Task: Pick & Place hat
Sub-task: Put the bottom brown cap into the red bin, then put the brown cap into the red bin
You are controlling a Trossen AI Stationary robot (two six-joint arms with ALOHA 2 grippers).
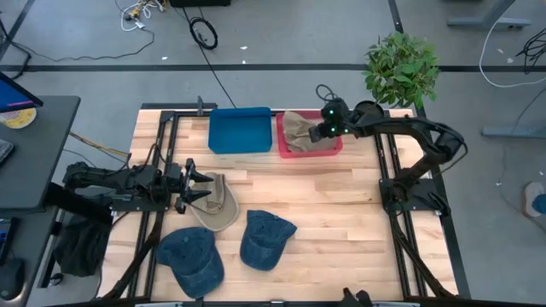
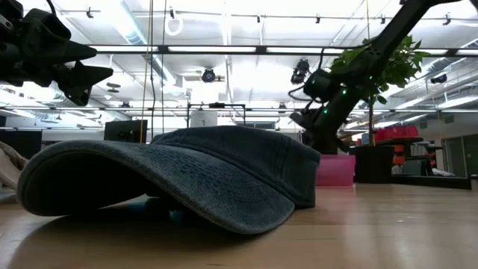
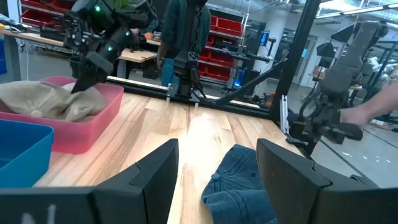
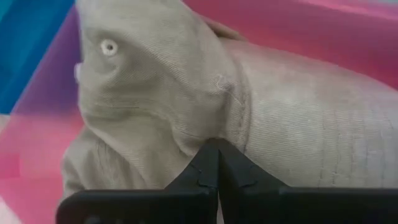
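Over the far pink plastic bin (image 1: 334, 147), the right gripper (image 1: 317, 132) has its fingers pinched together on the beige cloth hat (image 4: 261, 118) lying inside. Left gripper (image 1: 203, 188) hovers partly open above another beige hat (image 1: 223, 205) at near left.

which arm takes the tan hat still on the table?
Left. Its open left gripper hovers right at the tan hat on the table. The right gripper is across the table at the pink bin, fingers shut against the hat lying there.
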